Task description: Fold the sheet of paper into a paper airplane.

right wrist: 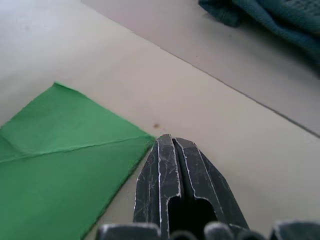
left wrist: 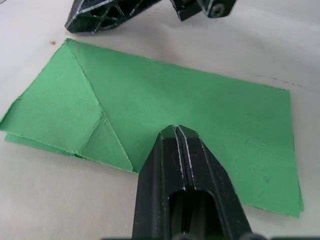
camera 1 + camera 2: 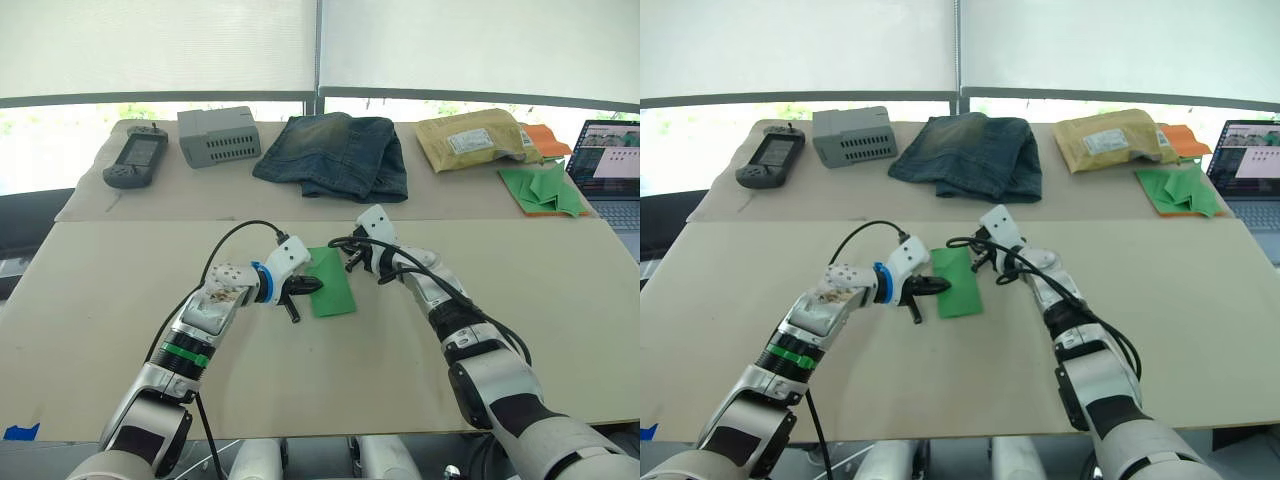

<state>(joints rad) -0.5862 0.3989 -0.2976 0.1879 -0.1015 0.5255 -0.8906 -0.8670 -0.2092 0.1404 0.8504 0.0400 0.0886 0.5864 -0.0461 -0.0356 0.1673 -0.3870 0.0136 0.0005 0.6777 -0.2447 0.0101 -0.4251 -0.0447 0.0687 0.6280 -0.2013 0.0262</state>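
The thin bright green folded sheet of paper [image 3: 332,283] lies flat on the beige worktop [image 3: 120,300]. Left end effector [image 3: 300,290] presses it, fingers closed and empty; right end effector [image 3: 352,262], also closed, sits just beside its far corner. Light, floppy and slippery: likely best pinned flat, lifted by an edge.

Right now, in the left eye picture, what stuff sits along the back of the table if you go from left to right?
Black handheld device → grey box → folded jeans → yellow padded envelope → pile of green paper shapes → laptop.
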